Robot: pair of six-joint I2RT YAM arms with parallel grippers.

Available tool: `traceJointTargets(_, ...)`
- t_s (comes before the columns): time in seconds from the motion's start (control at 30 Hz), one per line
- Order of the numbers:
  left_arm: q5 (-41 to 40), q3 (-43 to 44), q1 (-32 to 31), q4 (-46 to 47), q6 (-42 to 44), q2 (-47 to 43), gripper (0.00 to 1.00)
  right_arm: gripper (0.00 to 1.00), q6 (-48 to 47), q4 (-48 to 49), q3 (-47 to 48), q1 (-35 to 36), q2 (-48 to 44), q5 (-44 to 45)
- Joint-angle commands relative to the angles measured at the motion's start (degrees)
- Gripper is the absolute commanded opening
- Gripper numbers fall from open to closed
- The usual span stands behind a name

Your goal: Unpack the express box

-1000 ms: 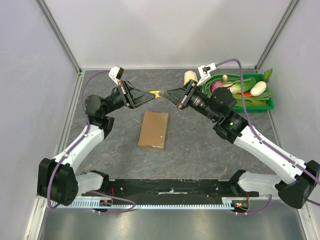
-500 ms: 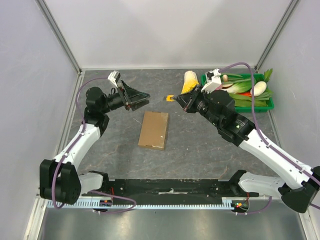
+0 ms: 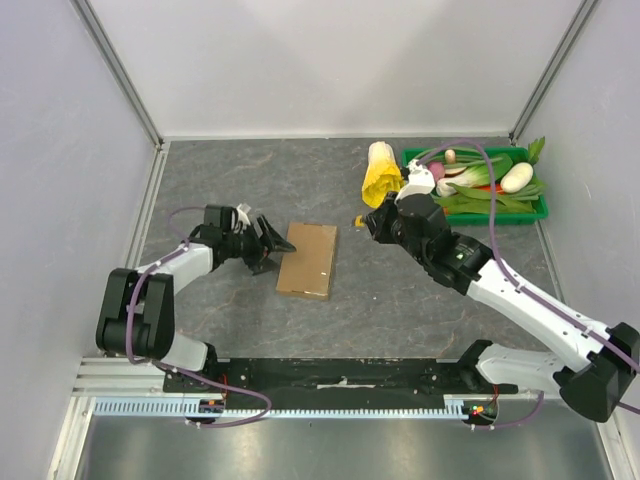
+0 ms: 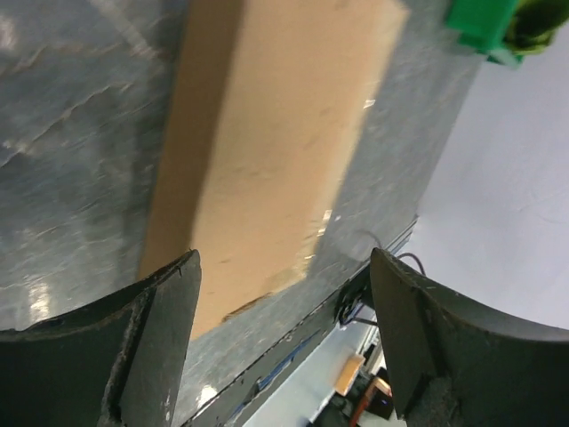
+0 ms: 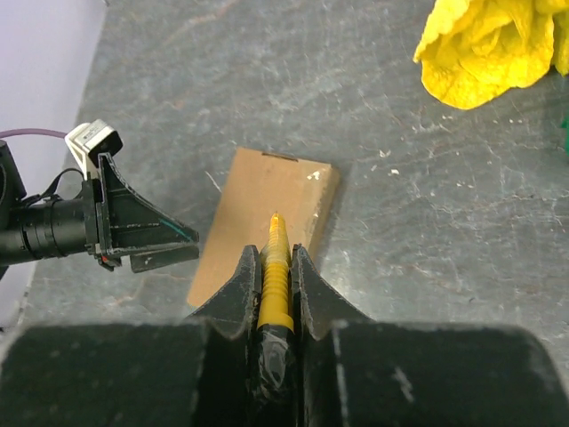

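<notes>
The express box (image 3: pixel 307 260), flat brown cardboard with its lid down, lies mid-table. My left gripper (image 3: pixel 275 248) sits low at its left edge, open and empty. In the left wrist view the box (image 4: pixel 284 142) lies ahead of that gripper (image 4: pixel 284 267), beyond the wide-spread fingers (image 4: pixel 151 338). My right gripper (image 3: pixel 365 220) hovers just right of the box's far end, shut on a thin yellow ribbed tool (image 5: pixel 274 258). In the right wrist view the tool's tip points over the box (image 5: pixel 236 213), between the shut gripper (image 5: pixel 276 262) fingers. The left gripper (image 5: pixel 142 236) shows at the box's left.
A green tray (image 3: pixel 538 211) of vegetables stands at the back right, its corner (image 4: pixel 484 22) also in the left wrist view. A yellow leafy vegetable (image 3: pixel 380 172) lies on the table beside it, seen too in the right wrist view (image 5: pixel 484 49). White walls enclose three sides.
The left gripper opened, let go of the yellow tool and dropped down to the box's left edge. The right gripper kept the tool and drew back to the right.
</notes>
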Motion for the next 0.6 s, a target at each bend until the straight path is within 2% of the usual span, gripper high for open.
traceJointTargets(0.0,-0.32,-3.94,-1.11,3.61,1.69,3.83,0.81,0.0,-2.42,2.49,-1.92,0.02,1.47,0.59)
traceJointTargets(0.37,4.52,-6.41,-4.97,6.43,-2.8,6.38,0.74,0.0,-3.56,7.41,-6.49,0.55,5.25,-0.2)
traceJointTargets(0.47,4.18,-5.45,-4.98,5.3,-0.36,5.77,0.74,0.0,-4.35,8.55,-7.01,0.81,6.22,0.06)
traceJointTargets(0.57,0.58,-1.5,-5.06,1.17,4.21,4.19,0.74,0.0,-5.93,10.48,-7.54,1.25,7.01,0.5)
